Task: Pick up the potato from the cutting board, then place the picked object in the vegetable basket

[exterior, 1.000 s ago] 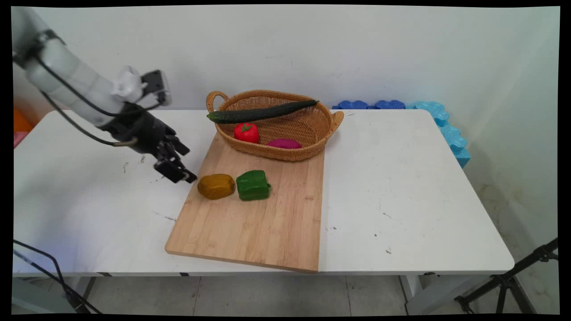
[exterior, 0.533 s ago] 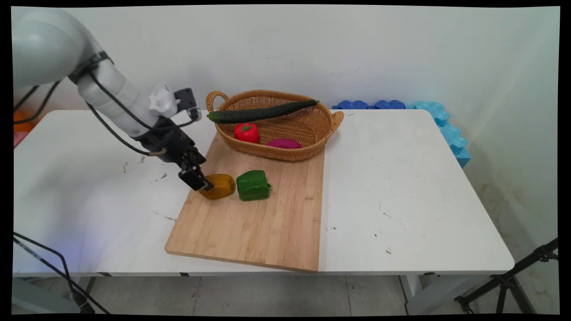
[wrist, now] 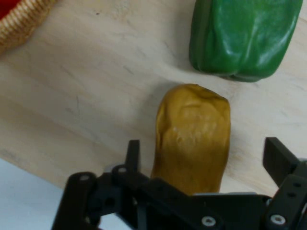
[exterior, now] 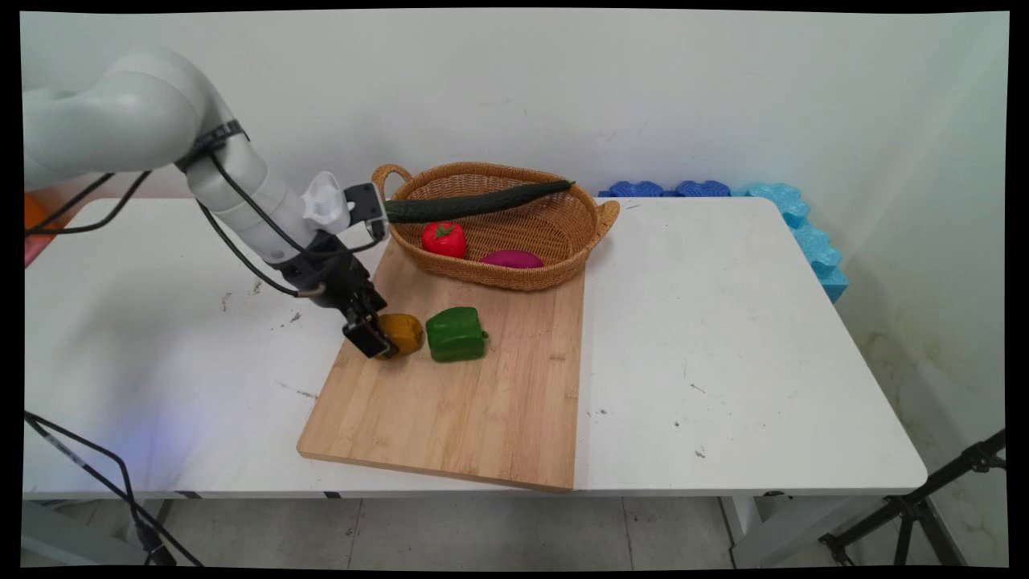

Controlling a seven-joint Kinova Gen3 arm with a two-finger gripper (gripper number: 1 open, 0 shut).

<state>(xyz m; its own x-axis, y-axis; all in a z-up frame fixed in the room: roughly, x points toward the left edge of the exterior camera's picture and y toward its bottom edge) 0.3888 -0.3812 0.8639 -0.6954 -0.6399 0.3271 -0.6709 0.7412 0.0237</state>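
A brown potato lies on the wooden cutting board, near its left edge. My gripper is open and low over the potato's left end, one finger on each side of it, not closed on it. A green bell pepper sits just right of the potato, almost touching it.
A wicker basket stands at the board's far end with a red tomato, a purple vegetable and a long cucumber across its rim. Blue foam pieces line the table's far right edge.
The arm has moved slightly right and come down over the board. The gripper went from left of the potato to straddling it. The potato and pepper stayed put.
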